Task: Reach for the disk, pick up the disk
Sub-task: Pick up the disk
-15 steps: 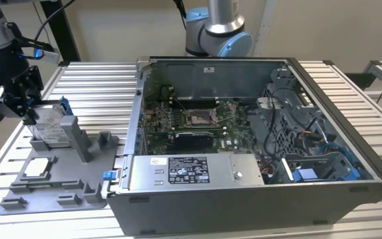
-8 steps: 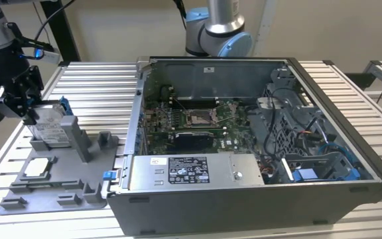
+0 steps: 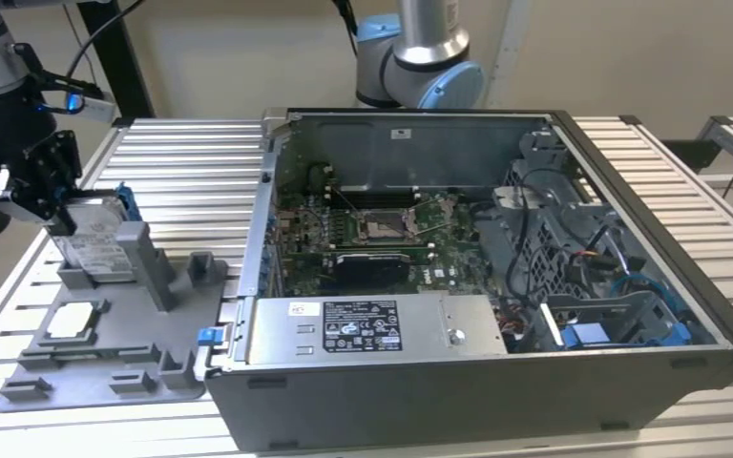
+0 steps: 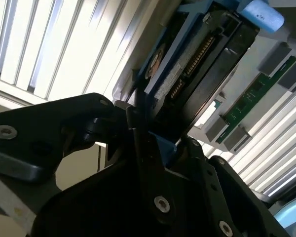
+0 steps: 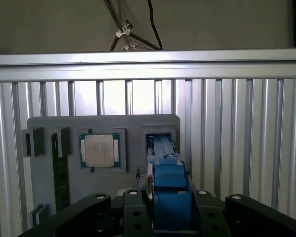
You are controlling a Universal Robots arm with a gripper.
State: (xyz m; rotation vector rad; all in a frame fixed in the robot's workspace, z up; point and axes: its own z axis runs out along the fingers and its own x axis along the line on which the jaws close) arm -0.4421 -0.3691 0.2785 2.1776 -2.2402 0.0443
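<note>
My gripper [image 3: 58,221] is at the exterior view's left, clamped on the disk [image 3: 96,244]. The disk stands on edge, leaning a little, at the far end of the grey holder tray [image 3: 99,370]. In the first wrist view my two black fingers [image 5: 133,213] press against either side of the disk's blue rail, and its lower end reaches the tray's slot. Whether it has left that slot I cannot tell. In the second wrist view the disk's dark connector edge runs away from my fingers. The square chip [image 3: 72,321] lies flat in its pocket, nearer on the tray than the disk and apart from it. The open computer case [image 3: 469,391] sits just to the tray's right on the slatted table [image 3: 188,162].
</note>
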